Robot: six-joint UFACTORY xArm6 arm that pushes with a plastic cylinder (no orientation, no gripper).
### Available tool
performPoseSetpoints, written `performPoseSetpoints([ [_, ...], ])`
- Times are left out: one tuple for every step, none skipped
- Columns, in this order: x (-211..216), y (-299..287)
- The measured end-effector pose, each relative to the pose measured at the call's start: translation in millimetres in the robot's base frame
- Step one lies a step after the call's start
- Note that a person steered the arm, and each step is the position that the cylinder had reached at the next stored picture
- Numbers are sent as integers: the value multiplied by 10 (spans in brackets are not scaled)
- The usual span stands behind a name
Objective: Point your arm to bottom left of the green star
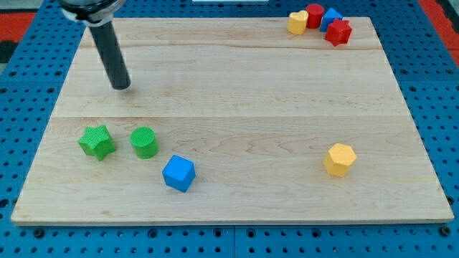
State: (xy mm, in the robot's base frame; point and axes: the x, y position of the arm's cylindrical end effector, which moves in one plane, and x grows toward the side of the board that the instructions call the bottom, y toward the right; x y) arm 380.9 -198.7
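Note:
The green star [97, 141] lies on the wooden board [237, 86] at the view's left, low down. My tip [122, 87] touches the board above the star and slightly to its right, well apart from it. A green cylinder [144, 142] stands just right of the star. A blue cube [178, 173] sits below and right of the cylinder.
A yellow hexagonal block [340, 159] lies at the lower right. At the top right a yellow heart [297, 22], a red cylinder [314, 15], a blue block [331, 17] and a red star [338, 32] cluster together. Blue pegboard [29, 86] surrounds the board.

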Motion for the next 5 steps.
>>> performPoseSetpoints([
  [111, -332],
  [326, -604],
  [663, -771],
  [953, -829],
  [1220, -828],
])
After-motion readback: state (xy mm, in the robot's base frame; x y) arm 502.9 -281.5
